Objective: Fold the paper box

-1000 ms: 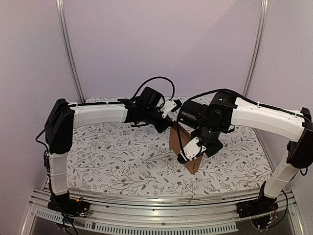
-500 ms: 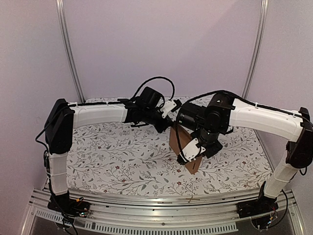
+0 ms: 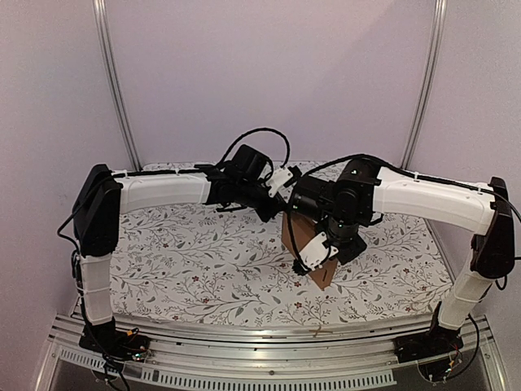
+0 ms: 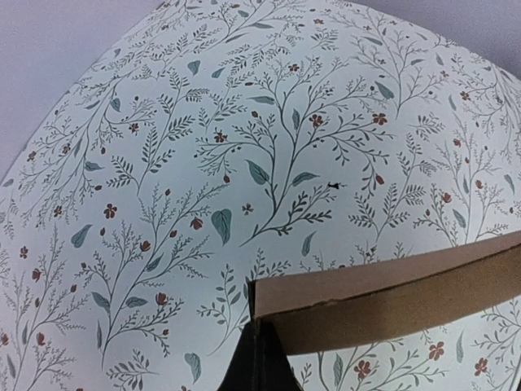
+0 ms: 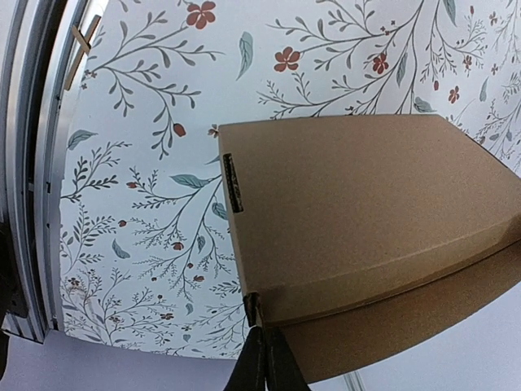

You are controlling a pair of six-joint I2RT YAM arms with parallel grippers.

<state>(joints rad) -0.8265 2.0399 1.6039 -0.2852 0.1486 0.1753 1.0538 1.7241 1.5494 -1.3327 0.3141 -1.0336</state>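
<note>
Held tilted over the right-centre of the white floral tablecloth [image 3: 203,252]: a plain brown cardboard paper box [image 3: 303,235]. Clamped at one thin edge by the left gripper [image 4: 259,362] and at a corner by the right gripper [image 5: 262,358] (both holds shallow). Looked likely to slip or crease under uneven pulling. Showed the pinches only through the wrist cameras, the tilt only from above.

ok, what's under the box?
Only the floral cloth, which shows all round the box. The patch directly beneath is covered, so anything lying there is hidden. Can't tell whether the box's low corner touches the cloth.
</note>
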